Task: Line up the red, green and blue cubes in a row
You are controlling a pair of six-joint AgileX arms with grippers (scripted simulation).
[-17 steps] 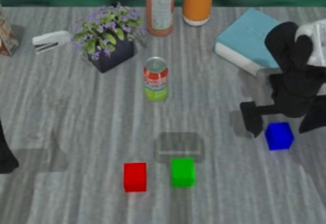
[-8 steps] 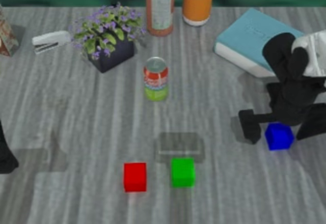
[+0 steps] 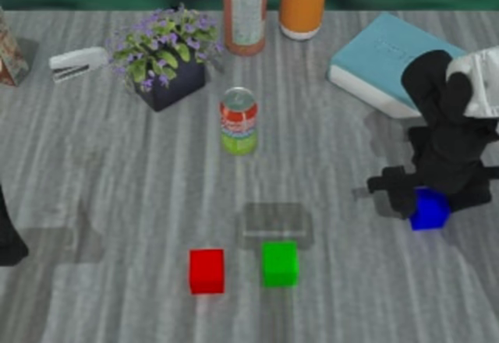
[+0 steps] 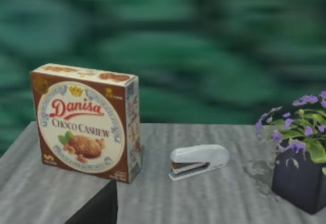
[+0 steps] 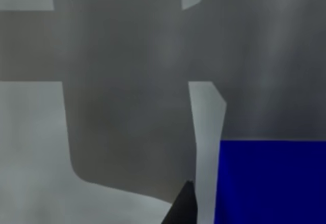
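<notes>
Right gripper (image 3: pixel 430 195) is low over the blue cube (image 3: pixel 429 209) at the bench's (image 3: pixel 117 203) right side; jaws straddle it, partly closed in, one dark finger on each flank. Can't confirm actual contact: the right wrist view shows a finger tip (image 5: pixel 182 203) just beside the cube face with a thin sliver of bench between, so I read it as not yet clamped. Red cube (image 3: pixel 207 270) and green cube (image 3: pixel 280 263) sit near each other at the front centre, already roughly in a row; the blue one is well apart to their right and somewhat further back. Left arm is parked at the left edge, a dark finger tip of its jaws in view; its wrist camera just sees a Danisa biscuit box (image 4: pixel 86 119), a stapler (image 4: pixel 198 161) and the potted plant (image 4: pixel 300 163). Handling guess: the cube is rigid, light, matte, flat-sided, so it should not slip or deform. Take it on two opposite flat faces, centred, not on a corner, or it will twist out. Containers: striped soda can (image 3: pixel 238 121) behind the cubes, two bottles (image 3: pixel 302 0) at the back edge, all closed, contents not visible; a blue book (image 3: pixel 382 58) lies beside the right arm.
</notes>
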